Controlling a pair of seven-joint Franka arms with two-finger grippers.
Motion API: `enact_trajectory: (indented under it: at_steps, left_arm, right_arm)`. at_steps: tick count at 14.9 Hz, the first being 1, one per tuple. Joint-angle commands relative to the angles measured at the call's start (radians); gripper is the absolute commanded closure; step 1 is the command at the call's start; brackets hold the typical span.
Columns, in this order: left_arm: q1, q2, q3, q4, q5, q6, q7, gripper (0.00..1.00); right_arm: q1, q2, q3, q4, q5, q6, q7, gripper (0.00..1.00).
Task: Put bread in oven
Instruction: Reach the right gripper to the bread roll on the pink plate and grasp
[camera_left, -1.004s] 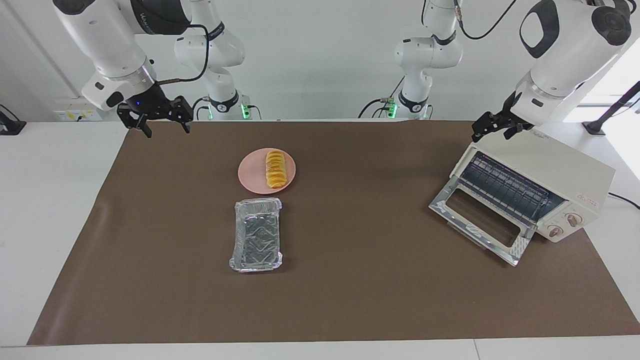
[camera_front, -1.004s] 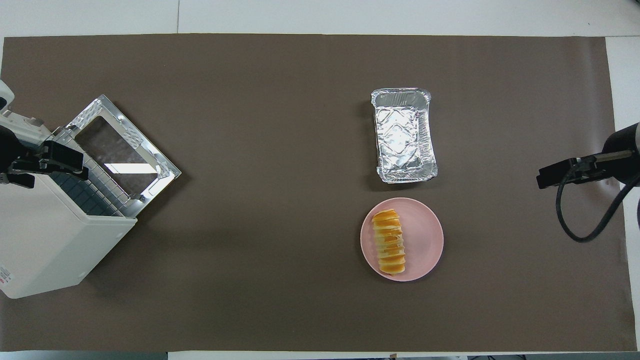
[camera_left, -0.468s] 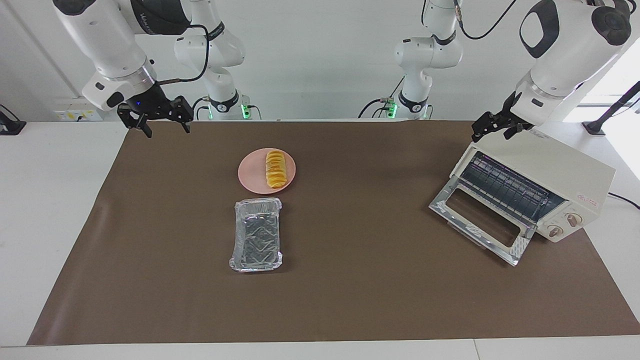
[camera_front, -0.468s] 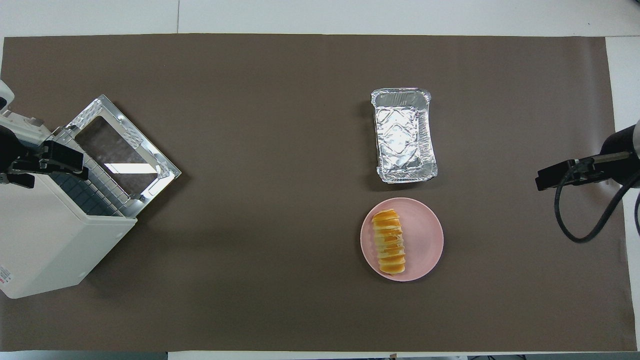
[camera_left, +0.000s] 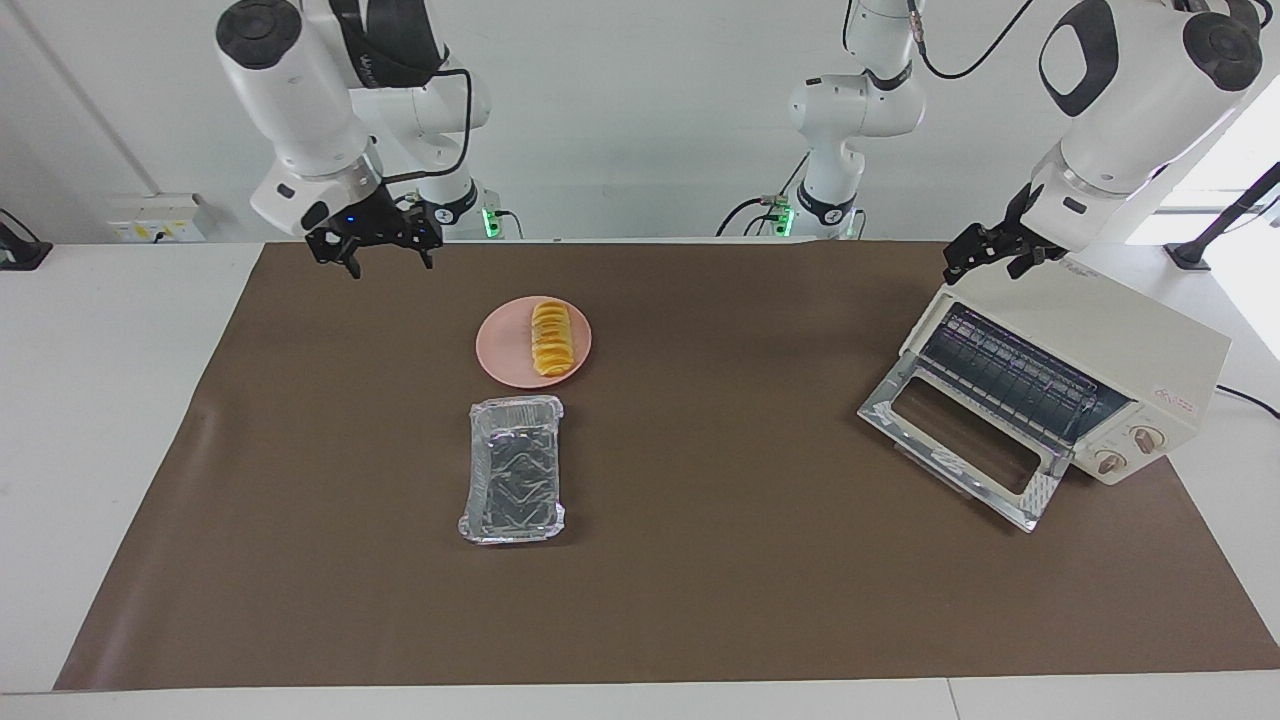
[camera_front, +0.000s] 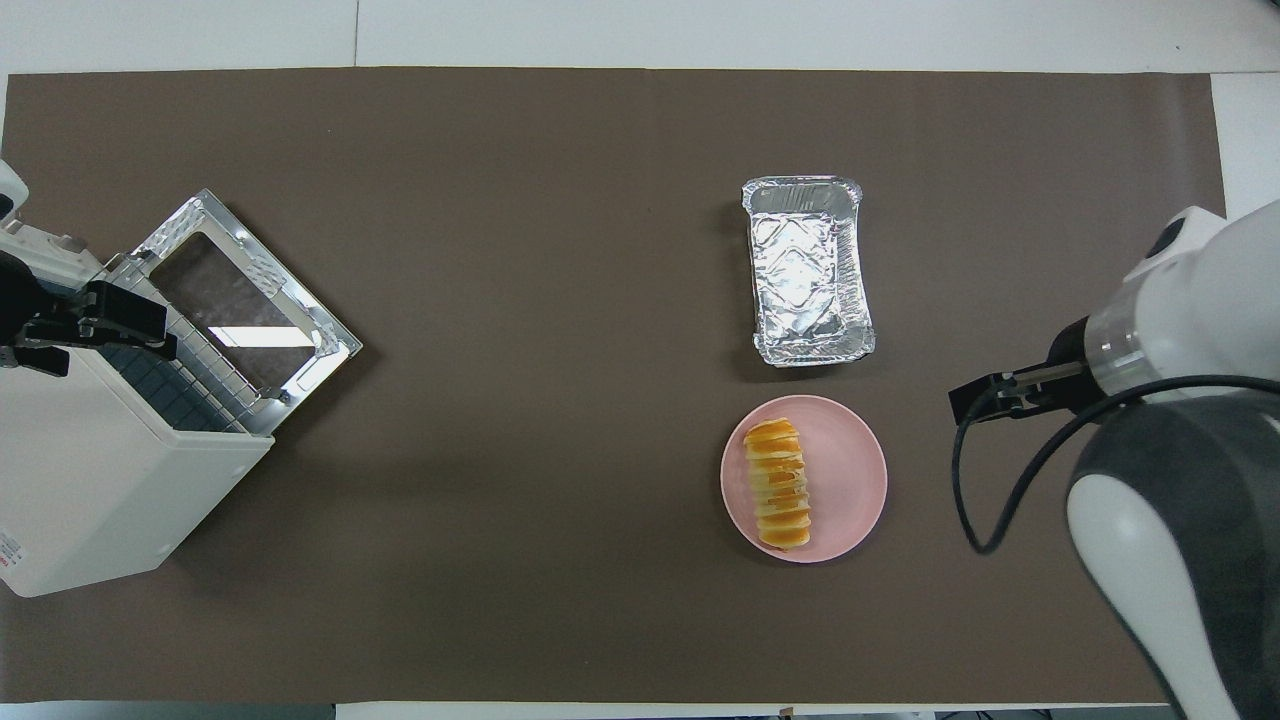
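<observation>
Bread (camera_left: 551, 338) is sitting on the round pink plate (camera_left: 508, 358), lengthwise along the side of the plate toward the left arm's end, so we've got bare plate rim showing on the other side. Right by the plate, farther from the robots, there's the crinkled foil tray (camera_left: 513, 483), empty, not touching the plate. Lots of open brown mat (camera_left: 720, 520) between that pair and the toaster oven (camera_left: 1085, 375), which sits at the left arm's end with its glass door (camera_left: 960, 448) dropped open and the wire rack (camera_left: 1010, 372) showing.

Our right gripper (camera_left: 385, 260) is up in the air over the mat's edge, toward the right arm's end from the plate, fingers spread wide and holding nothing. The bread is off to its side and well apart from it, nothing in between. In the overhead view it (camera_front: 985, 400) shows beside the plate, not over it.

Our left gripper (camera_left: 988, 258) waits above the oven's top corner; its fingers stand wide open.
</observation>
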Motion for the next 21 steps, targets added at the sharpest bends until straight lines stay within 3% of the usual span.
enact_trajectory:
  at_steps: [1,8,13,16,21]
  left_arm:
    - [0.008,-0.025,-0.007,-0.024,0.007,0.017,0.005,0.00]
    - [0.008,-0.025,-0.005,-0.024,0.007,0.017,0.005,0.00]
    - [0.008,-0.025,-0.007,-0.024,0.007,0.017,0.005,0.00]
    - [0.008,-0.025,-0.005,-0.024,0.007,0.017,0.005,0.00]
    - [0.008,-0.025,-0.005,-0.024,0.007,0.017,0.005,0.00]
  right_arm:
    - [0.095,-0.037,0.002,-0.127,0.005,0.089,0.138,0.00]
    - [0.275,0.052,0.002,-0.340,0.010,0.421,0.344,0.00]
    - [0.299,0.087,0.002,-0.471,0.010,0.646,0.350,0.00]
    - [0.299,0.105,0.003,-0.527,0.010,0.745,0.335,0.00]
    - [0.324,0.174,0.003,-0.531,0.010,0.797,0.333,0.03]
